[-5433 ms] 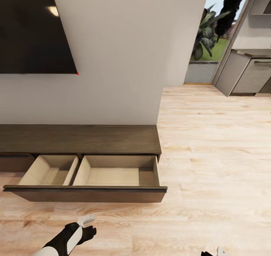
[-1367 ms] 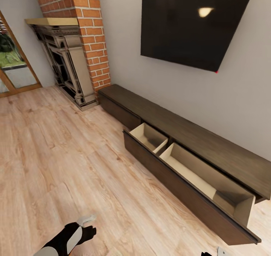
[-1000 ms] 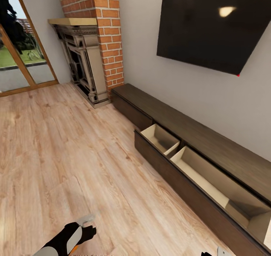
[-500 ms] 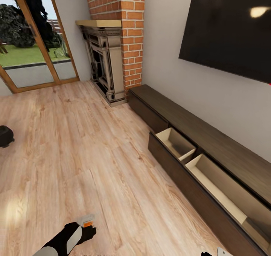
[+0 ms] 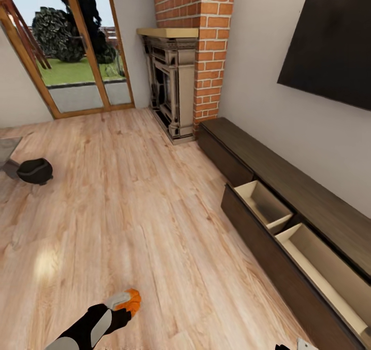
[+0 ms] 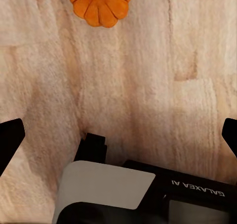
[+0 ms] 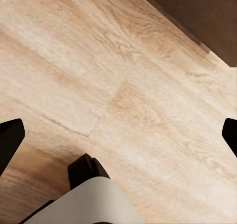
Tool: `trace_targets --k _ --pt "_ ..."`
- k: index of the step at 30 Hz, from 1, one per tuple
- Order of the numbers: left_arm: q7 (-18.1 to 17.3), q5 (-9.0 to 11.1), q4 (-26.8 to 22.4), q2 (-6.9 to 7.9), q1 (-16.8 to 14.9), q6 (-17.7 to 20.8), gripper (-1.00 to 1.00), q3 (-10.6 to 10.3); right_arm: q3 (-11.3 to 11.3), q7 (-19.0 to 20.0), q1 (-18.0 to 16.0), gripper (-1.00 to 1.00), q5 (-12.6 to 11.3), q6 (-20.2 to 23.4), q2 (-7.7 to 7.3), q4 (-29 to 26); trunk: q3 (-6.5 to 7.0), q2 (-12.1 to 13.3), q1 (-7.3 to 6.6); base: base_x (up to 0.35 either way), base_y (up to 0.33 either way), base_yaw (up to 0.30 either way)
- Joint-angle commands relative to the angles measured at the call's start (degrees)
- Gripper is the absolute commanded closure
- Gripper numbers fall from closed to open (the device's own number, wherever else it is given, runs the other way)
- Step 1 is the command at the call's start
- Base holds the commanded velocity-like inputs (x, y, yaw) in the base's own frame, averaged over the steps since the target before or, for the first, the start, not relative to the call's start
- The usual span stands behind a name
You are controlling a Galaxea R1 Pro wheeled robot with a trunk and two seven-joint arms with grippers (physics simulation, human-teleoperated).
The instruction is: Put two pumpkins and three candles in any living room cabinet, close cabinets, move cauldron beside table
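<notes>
One small orange pumpkin (image 5: 133, 299) lies on the plank floor just beyond my left gripper (image 5: 118, 302). In the left wrist view the pumpkin (image 6: 100, 4) sits ahead of the fingers (image 6: 10, 140), which stand wide apart and empty. The black cauldron (image 5: 35, 171) stands on the floor at the far left, beside a grey corner of the table (image 5: 7, 151). The dark-brown cabinet (image 5: 288, 182) runs along the right wall, with one wide drawer (image 5: 264, 204) pulled out and pale beige inside. My right gripper (image 7: 118, 135) is open over bare floor near the cabinet front (image 7: 197, 11). No candles are in view.
A brick fireplace (image 5: 178, 90) stands at the cabinet's far end. A wall TV (image 5: 330, 56) hangs above the cabinet. Glass doors (image 5: 82, 56) close the far wall. Open plank floor (image 5: 144, 206) spreads between cauldron, pumpkin and cabinet.
The camera has swung left: the cabinet slid to the right of the picture, and the cauldron, table corner and pumpkin came into view. Both arms kept their pose.
</notes>
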Motion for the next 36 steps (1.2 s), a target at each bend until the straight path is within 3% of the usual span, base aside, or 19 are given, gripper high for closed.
trace_targets --k 1,16,36 --pt "0.02 -0.01 0.00 0.02 0.00 0.00 -1.00 0.00 0.00 -0.01 0.00 -1.00 0.01 0.00 0.01 0.00 0.00 0.00 0.00 0.000 0.000 0.292" --pt "-0.01 0.19 -0.02 0.19 -0.03 0.02 -1.00 0.00 0.00 -0.01 0.00 -1.00 0.03 0.00 0.02 0.00 0.04 0.00 0.00 0.000 0.000 0.291" --pt "0.08 0.27 -0.02 0.24 -0.18 0.03 -1.00 0.09 0.00 -0.01 0.00 -1.00 0.03 -0.07 0.02 0.00 1.32 0.00 0.00 0.042 0.000 0.223"
